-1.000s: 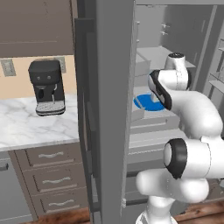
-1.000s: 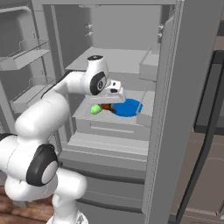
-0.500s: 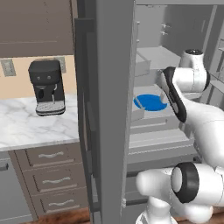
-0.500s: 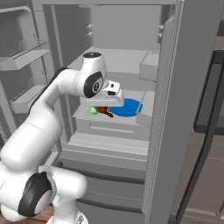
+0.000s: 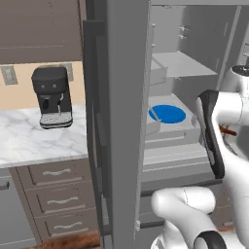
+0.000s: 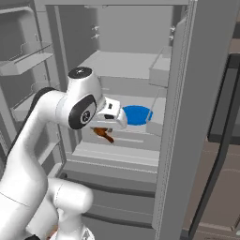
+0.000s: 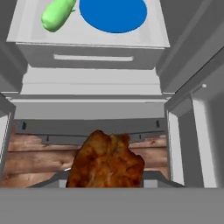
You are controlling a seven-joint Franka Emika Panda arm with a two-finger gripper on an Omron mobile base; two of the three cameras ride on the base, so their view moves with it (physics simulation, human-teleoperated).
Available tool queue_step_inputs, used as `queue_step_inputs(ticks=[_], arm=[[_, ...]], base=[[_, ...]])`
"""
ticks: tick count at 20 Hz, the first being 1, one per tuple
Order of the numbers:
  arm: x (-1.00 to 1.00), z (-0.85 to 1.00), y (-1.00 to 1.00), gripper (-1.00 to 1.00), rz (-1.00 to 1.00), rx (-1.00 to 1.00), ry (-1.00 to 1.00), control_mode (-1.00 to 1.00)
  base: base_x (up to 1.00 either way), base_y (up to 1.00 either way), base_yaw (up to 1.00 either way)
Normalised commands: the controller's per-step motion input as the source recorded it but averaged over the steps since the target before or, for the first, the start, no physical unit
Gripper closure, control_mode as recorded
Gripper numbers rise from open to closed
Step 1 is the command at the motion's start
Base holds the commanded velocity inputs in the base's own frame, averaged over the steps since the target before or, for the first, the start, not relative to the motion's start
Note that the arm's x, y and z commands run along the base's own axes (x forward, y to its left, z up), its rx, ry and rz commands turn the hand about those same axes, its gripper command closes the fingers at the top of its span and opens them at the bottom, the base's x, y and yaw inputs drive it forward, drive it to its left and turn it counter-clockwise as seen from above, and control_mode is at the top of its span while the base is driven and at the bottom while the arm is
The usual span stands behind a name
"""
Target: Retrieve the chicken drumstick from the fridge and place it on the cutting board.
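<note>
The hand (image 6: 106, 134) grips the chicken drumstick (image 6: 104, 135) (long axis slanting downward, away from the fridge (image 6: 140, 65)).

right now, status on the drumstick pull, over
Gripper shut on chicken drumstick, clear of the shelf. Blue plate and green item left on fridge shelf. Open fridge door close on the right.

Chicken drumstick (image 7: 107, 162) cut off low, hiding the fingertips. Seen beyond the arm as a sliver.
</note>
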Motion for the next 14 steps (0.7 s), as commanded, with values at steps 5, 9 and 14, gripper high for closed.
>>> queue_step_inputs(ticks=[5,9,14], arm=[[-0.82,0.38,0.00,1.00,-0.03,0.00,0.00,-1.00],[-0.83,0.22,0.01,1.00,-0.04,0.00,0.00,-1.00],[-0.55,0.00,0.20,1.00,-0.03,-0.02,0.00,-1.00]], base=[[0.00,0.00,0.00],[0.00,0.00,0.00],[0.00,0.00,0.00]])
